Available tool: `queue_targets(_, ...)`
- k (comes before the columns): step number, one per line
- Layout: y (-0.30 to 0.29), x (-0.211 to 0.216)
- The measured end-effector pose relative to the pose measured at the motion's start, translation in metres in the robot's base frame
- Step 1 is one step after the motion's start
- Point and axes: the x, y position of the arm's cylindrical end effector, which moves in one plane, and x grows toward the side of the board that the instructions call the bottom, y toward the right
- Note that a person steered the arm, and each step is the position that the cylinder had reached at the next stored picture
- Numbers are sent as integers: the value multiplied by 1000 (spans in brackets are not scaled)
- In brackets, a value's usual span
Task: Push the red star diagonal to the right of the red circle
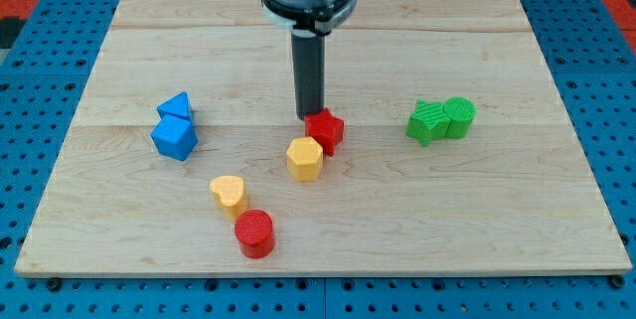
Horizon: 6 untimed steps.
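While a pale wooden board (328,200) is lying on a blue pegboard (40,160), the arm's upper part is running out of view at the top. My tip (309,115), grasping nothing, is touching the red star (325,130), which is sitting above-right of the red circle (255,234), beside a yellow block (304,158).

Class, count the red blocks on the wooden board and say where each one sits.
2. The red star sits near the board's middle, right at my tip, touching the yellow hexagon. The red circle sits near the view's bottom, below the yellow heart. None appear hidden.
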Motion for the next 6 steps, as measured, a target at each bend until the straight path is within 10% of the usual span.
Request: queue_targets(6,55,115)
